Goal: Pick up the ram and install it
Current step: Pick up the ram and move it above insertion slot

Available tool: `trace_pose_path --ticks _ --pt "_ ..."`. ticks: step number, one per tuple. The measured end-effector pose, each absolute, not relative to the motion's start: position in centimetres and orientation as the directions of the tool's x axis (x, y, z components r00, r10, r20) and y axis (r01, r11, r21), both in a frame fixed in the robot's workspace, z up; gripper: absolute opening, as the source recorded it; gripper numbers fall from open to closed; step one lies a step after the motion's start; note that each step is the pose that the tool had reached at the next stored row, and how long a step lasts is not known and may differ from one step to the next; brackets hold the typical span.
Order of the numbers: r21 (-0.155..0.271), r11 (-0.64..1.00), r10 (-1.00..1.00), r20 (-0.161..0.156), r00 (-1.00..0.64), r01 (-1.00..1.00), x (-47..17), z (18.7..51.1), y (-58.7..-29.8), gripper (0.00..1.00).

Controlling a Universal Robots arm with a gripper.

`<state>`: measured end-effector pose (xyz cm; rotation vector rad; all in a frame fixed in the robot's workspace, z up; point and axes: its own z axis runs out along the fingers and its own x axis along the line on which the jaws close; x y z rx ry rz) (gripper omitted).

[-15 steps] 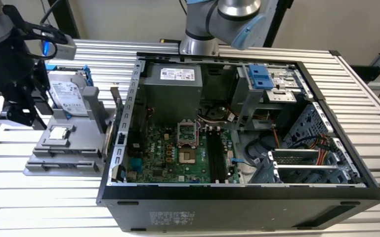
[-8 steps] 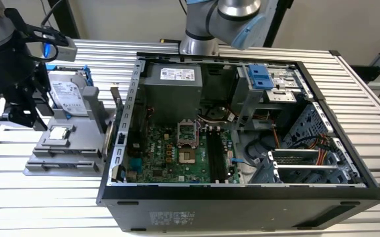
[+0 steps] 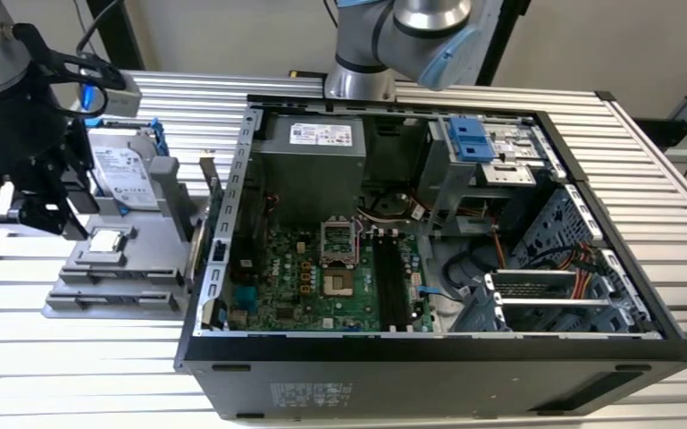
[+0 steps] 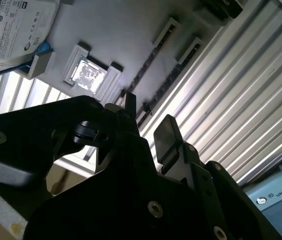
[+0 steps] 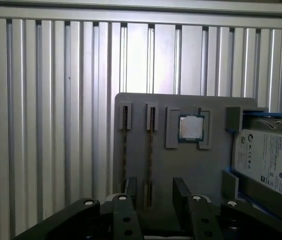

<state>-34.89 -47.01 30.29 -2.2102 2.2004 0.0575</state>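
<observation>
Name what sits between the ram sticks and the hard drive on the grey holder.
The square, silver-topped processor chip sits there, as shown in the first wrist view.

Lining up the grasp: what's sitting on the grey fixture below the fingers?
On the grey fixture, two ram sticks stand on edge in slots, then a processor chip and a hard drive. The open fingers hide the sticks' near ends.

- Long, thin, dark circuit-board ram stick [image 5: 150, 155]: in the first wrist view I see it edge-on, standing on its long edge in a narrow slot of the grey holder block [image 5: 201, 172].
- Second matching ram stick [image 5: 125, 150]: parallel, in the neighbouring slot, just beside the first.
</observation>
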Motion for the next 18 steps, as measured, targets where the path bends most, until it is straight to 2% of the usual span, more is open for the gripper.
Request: trace_pose_path --ticks 18 --pt "0.01 -0.005 -0.999 -0.042 0.004 -1.0 -34.9 29.2 -47.0 1.0"
